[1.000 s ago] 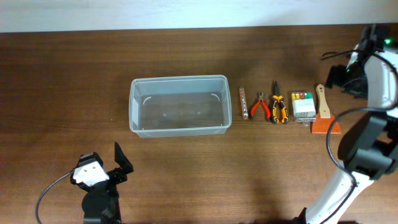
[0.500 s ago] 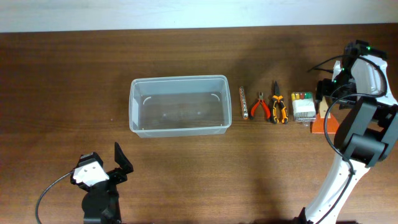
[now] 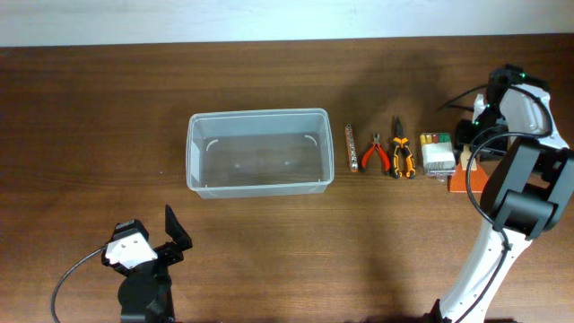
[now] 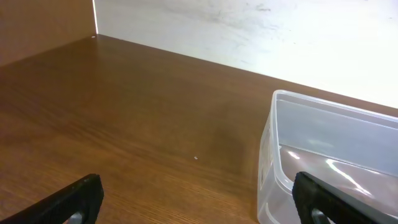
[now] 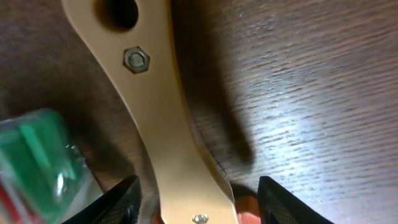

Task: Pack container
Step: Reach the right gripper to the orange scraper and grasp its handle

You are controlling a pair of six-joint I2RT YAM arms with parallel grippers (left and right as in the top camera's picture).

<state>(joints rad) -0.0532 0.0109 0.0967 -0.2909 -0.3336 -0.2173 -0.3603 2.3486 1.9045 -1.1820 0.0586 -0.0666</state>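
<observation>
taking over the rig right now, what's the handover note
left gripper: jaws open, empty, parked front left, short of the container.
right gripper: jaws open, straddling the wooden handle of the scraper, not closed on it.
container: empty.
In a row to its right: narrow strip, red pliers, orange pliers, small clear box, then the scraper.
Done: nothing packed.
Left: everything, probably starting with the scraper.

Tools right of container — apart
</observation>
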